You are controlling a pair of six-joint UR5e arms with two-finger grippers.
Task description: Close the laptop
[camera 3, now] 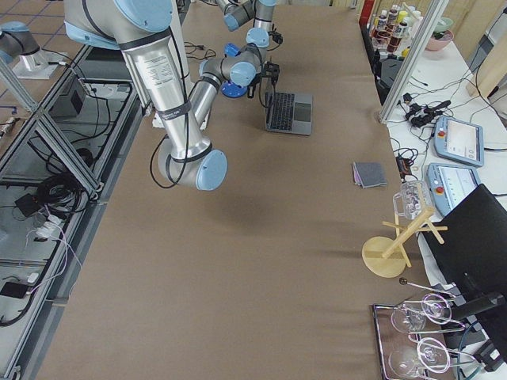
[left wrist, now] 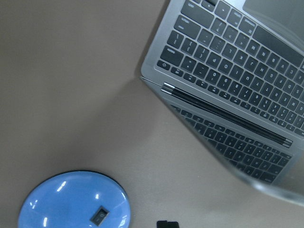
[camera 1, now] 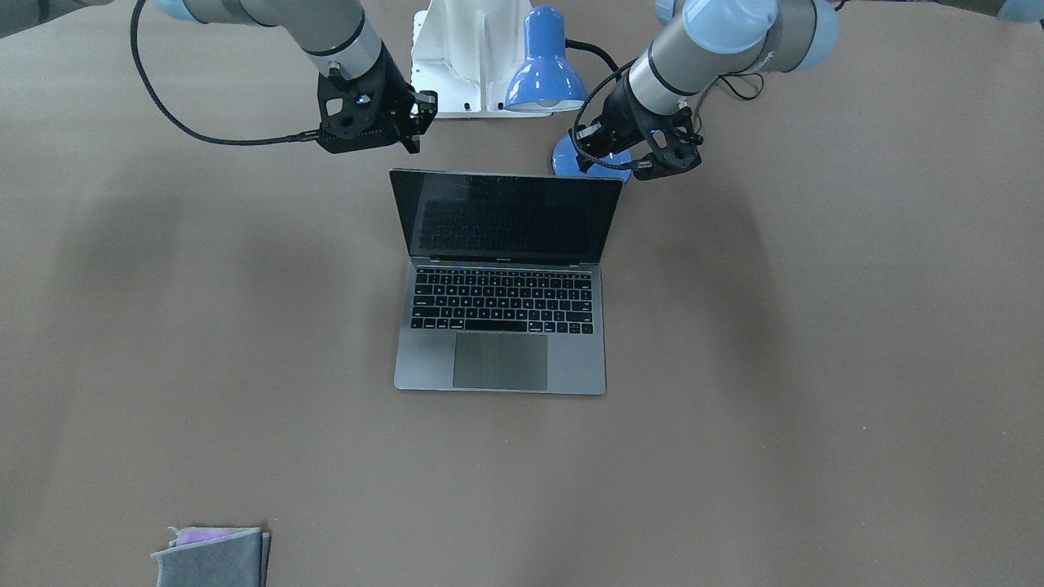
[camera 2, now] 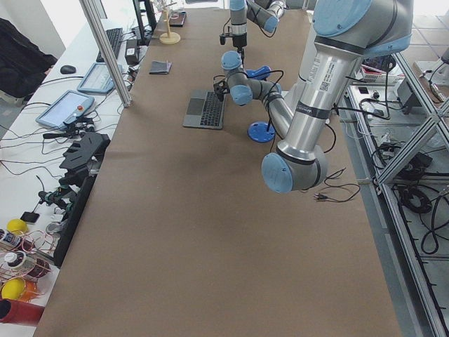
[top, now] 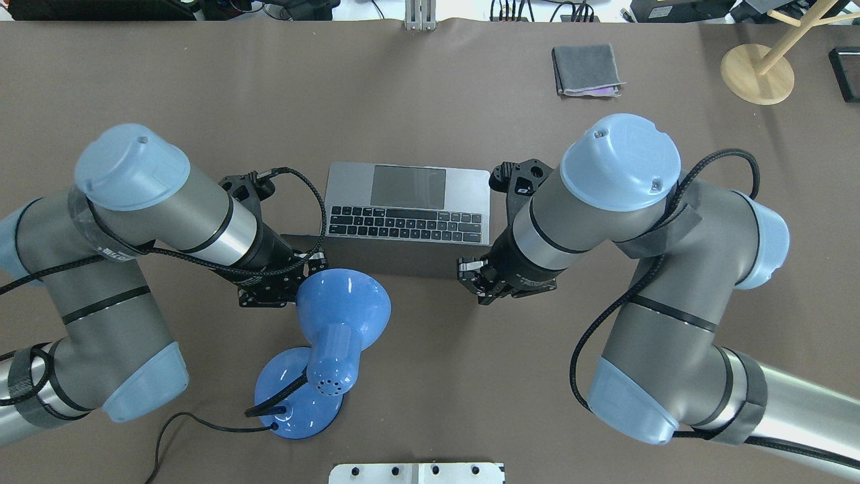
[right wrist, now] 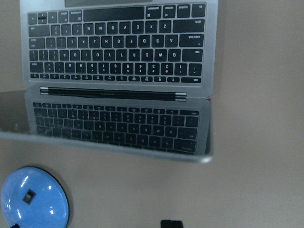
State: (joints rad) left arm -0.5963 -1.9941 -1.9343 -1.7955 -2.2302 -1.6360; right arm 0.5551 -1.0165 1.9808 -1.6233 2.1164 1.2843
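Here we are at the brown table [camera 1: 816, 367], and the laptop [camera 1: 502, 302] sits open just beyond the blue desk lamp [camera 1: 545, 69], on the side of the lamp away from the robot. The lid stands well up, tilted back a little towards the lamp, with the screen dark and mirroring the black keys. The lamp's round base lies just behind the lid's corner on the robot's left, though I cannot tell whether they touch. The left gripper [camera 1: 591, 147] hangs beside that lamp base, close behind the lid, and it holds nothing. Its fingers are dark and partly masked by the lamp shade, but they are shut. The right gripper [top: 476, 282] hovers off the lamp's other flank, behind the lid's far corner and apart from it, with nothing in its grasp. Its gap is also closed. Both wrist cameras look down on the keyboard and hinge, with the lamp base low in each view. A folded grey cloth [camera 1: 214, 557] lies well apart from the lamp, past the laptop on the robot's right.
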